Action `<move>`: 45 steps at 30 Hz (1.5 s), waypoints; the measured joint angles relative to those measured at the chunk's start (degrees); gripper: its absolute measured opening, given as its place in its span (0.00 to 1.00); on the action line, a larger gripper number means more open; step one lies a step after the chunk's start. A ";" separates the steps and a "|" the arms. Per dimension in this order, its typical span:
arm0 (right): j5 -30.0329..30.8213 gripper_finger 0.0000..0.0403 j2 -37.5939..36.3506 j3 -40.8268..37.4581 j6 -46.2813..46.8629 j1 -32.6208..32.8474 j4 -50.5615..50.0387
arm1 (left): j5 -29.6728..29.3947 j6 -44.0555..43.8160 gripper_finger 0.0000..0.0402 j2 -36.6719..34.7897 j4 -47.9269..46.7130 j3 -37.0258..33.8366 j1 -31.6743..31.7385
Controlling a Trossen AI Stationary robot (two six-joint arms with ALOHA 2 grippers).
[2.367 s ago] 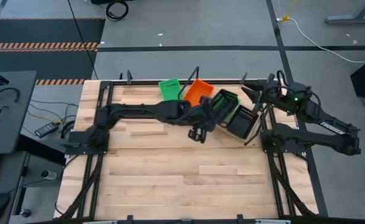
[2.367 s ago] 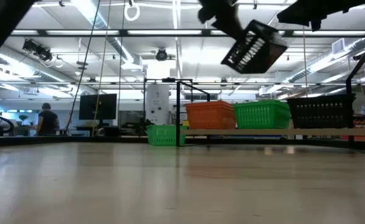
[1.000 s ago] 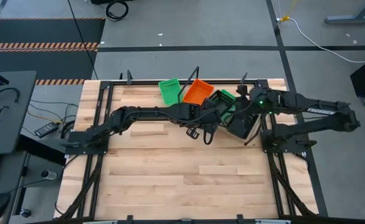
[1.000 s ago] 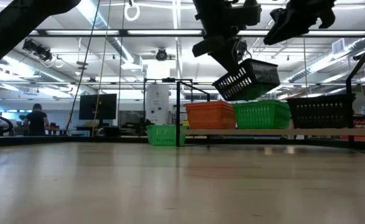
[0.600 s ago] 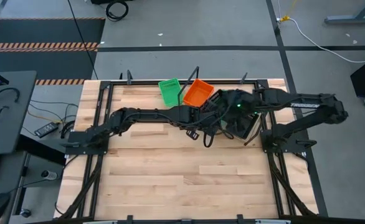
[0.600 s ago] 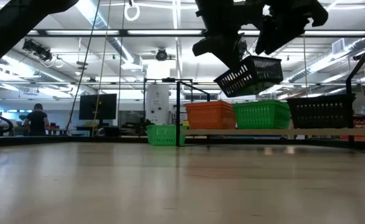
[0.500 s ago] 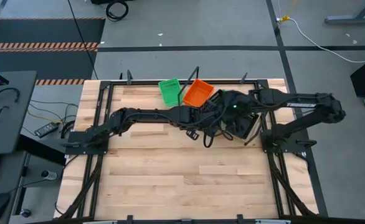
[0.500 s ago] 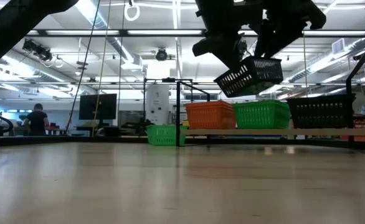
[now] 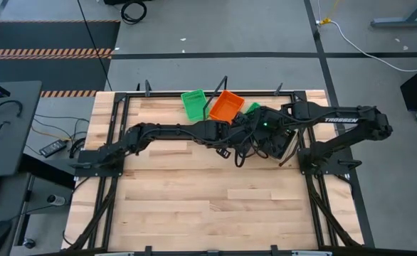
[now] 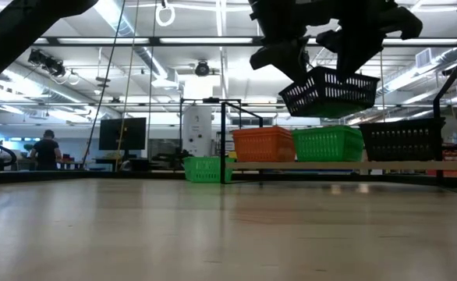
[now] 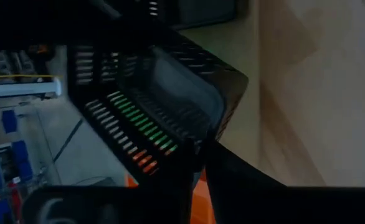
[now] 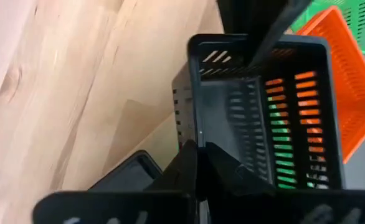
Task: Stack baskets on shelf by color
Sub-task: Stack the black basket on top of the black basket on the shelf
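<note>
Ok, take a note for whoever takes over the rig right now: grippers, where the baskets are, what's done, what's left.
Left gripper: jaws shut on the rim of the raised black basket.
Right gripper: jaws closed on the rim on an adjacent side of the same basket; it looks like a handover.
The basket hangs in the air above the shelf, roughly over the green baskets.
Done: orange baskets, green baskets and black pile sit side by side on the shelf; the count in each cannot be told.
Left: probably set the raised basket on the black pile, then shelve the lone green basket lying on the table beside the shelf.
</note>
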 joint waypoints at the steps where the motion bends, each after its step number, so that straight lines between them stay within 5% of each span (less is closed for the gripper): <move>1: 0.12 0.04 -0.18 0.00 -0.02 0.00 -0.23 | 0.10 0.28 0.10 -0.13 0.25 -0.01 -0.01; 10: 5.36 0.03 -3.67 -0.04 -0.15 -0.17 -1.90 | 0.35 -2.29 0.13 -0.38 3.58 0.08 0.64; 15: 7.17 0.03 -4.36 -0.11 0.69 -0.89 -4.10 | 6.93 -3.29 0.26 -2.04 7.11 0.12 0.89; 24: 4.77 0.03 -5.49 -0.11 -0.68 -1.11 -9.96 | 7.65 -5.08 0.50 -5.69 1.65 0.08 4.07; 27: 3.72 0.03 -6.40 -0.11 -2.79 -0.85 -13.74 | 14.56 -7.87 0.53 -8.60 0.03 0.10 8.62; 35: 3.00 0.04 -9.43 -0.11 -6.48 0.33 -18.46 | 47.54 -17.62 0.43 -15.31 0.09 0.19 20.27; 40: 2.60 0.04 -9.97 -0.11 -17.78 1.96 -22.85 | 54.81 -18.05 0.38 -16.22 0.01 0.12 22.29; 45: 0.04 0.04 -9.74 -0.11 -19.47 2.77 -23.59 | 59.37 -18.07 0.37 -16.32 -1.06 0.12 23.58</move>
